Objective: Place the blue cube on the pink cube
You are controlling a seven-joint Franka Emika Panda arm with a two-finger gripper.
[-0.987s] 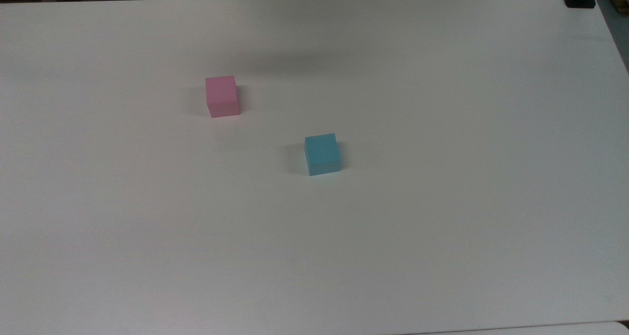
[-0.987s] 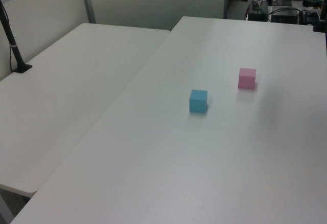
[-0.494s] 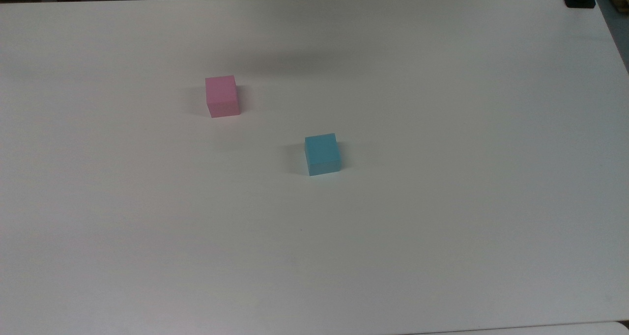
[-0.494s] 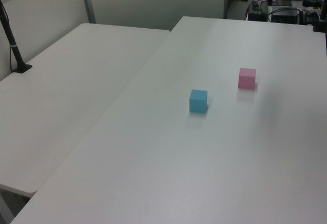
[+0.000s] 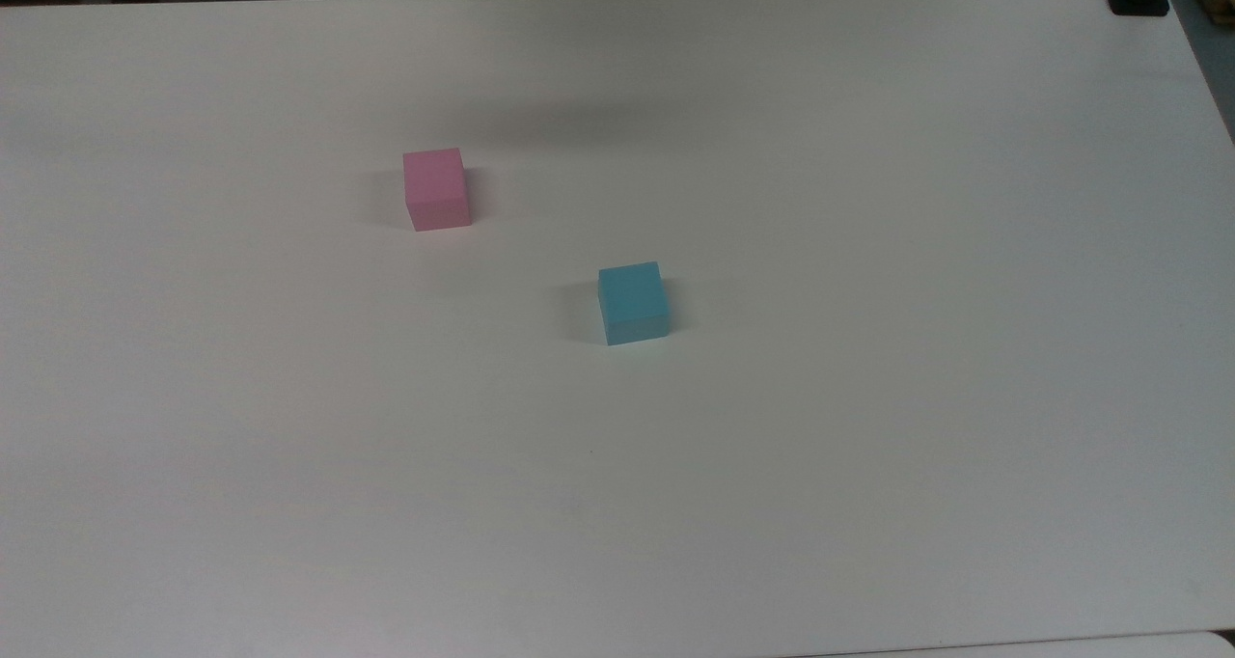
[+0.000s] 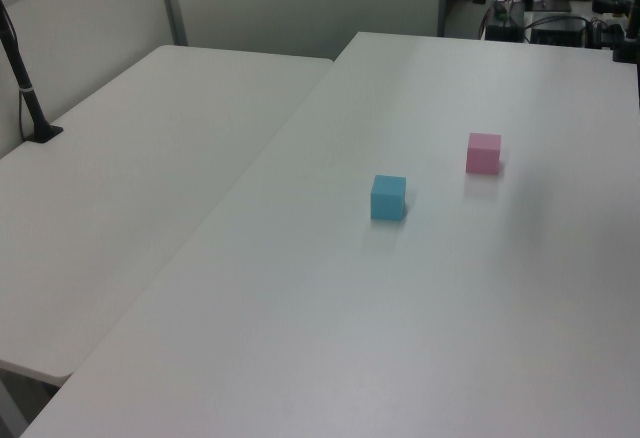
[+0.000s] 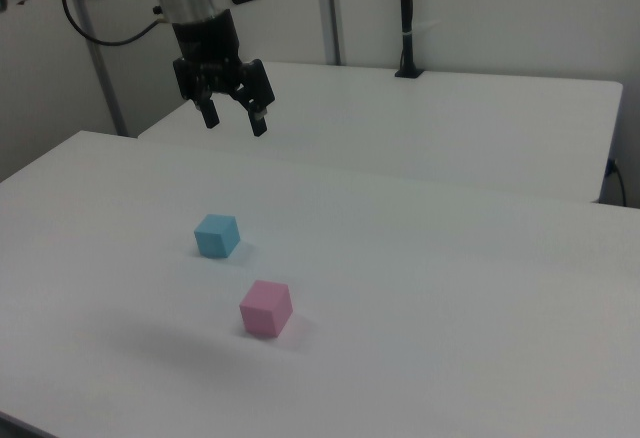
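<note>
Two small cubes sit on the white counter (image 5: 868,253), each resting flat on its own and well apart from the other. In the top view the pink cube (image 5: 436,188) lies up and to the top view's left of the blue cube (image 5: 633,302), which sits near the middle of the surface. In the left view the blue cube (image 6: 388,197) is nearer the camera and the pink cube (image 6: 483,153) stands farther back toward the left view's right. In the right view the order flips: the pink cube (image 7: 266,308) is closer to the camera, the blue cube (image 7: 216,235) behind it and a little toward the right view's left. The hand (image 7: 233,118) hangs in the air above the counter in the right view, well above and behind the blue cube, pointing downward with its two dark fingers spread apart and nothing between them. A soft shadow falls on the counter beside the pink cube. A second white counter (image 7: 480,118) adjoins the first, with a black pole (image 7: 405,18) standing at its far edge.
</note>
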